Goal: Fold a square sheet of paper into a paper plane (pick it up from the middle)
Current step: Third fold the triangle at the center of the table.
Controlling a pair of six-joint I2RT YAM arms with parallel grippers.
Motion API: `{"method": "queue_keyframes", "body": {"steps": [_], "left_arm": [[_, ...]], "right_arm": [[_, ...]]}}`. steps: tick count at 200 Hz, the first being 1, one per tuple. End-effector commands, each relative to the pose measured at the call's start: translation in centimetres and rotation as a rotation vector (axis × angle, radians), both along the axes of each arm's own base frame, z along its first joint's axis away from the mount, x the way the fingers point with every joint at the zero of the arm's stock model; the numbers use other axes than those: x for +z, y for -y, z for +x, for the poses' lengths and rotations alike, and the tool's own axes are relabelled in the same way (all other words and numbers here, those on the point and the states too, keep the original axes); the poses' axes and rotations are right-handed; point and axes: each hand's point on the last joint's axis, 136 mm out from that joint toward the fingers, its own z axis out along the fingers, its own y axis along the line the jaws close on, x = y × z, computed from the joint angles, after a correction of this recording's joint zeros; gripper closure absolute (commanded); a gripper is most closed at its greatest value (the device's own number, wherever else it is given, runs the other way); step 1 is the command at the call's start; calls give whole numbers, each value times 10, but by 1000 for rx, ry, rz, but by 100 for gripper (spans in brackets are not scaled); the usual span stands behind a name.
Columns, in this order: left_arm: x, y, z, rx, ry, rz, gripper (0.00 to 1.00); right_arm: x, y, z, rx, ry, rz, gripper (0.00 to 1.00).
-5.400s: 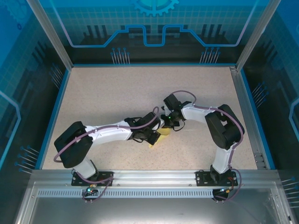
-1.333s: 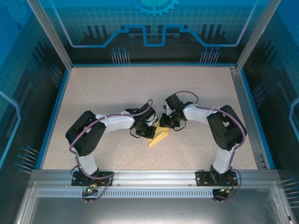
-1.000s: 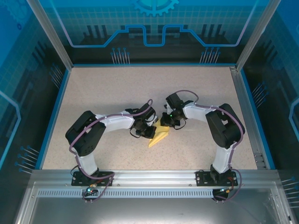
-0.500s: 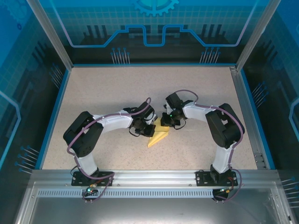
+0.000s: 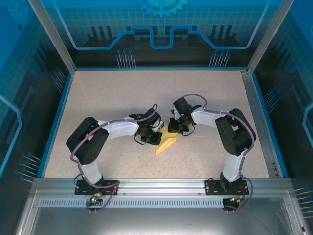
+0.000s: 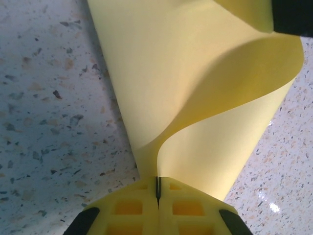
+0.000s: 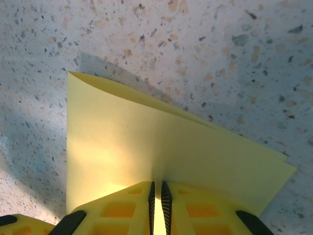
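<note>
Where the two arms met near the middle of the table, the paper was seen from above as a pale-yellow pointed wedge lying on the speckled surface, its tip directed toward the near edge. The left gripper was set at its left flank and the right gripper at its far end.

From the left wrist, the left gripper was found shut on a thin edge of the paper. From that edge a flap was curled up and over in a soft, uncreased bow above the layer on the table.

From the right wrist, the right gripper was found slightly open over the folded paper, whose layers were slightly splayed at the far edge.

A wing fold was judged to be in hand. For a clean crease, the flap would best be carried over until the edges were matched, with the right gripper closed as a firm anchor and the bow pressed flat only once aligned. Thin paper could be skewed or torn by a hasty pull.
</note>
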Motion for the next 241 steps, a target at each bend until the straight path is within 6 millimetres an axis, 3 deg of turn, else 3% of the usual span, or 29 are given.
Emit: {"method": "queue_keyframes", "body": {"steps": [1,77,215,241], "left_arm": [[-2,3,-5,-8,-40,-25,97],[-7,0,1,-8,-19,9,96],[11,6,10,-28,57,-38,95],[5,2,9,-28,49,-8,95]], "right_arm": [[-22,15,-15,-2,-67,-91,84],[-28,13,-18,-1,-84,-94,83],[-31,13,-20,0,-90,-97,83],[-31,13,-20,1,-90,-98,83]]}}
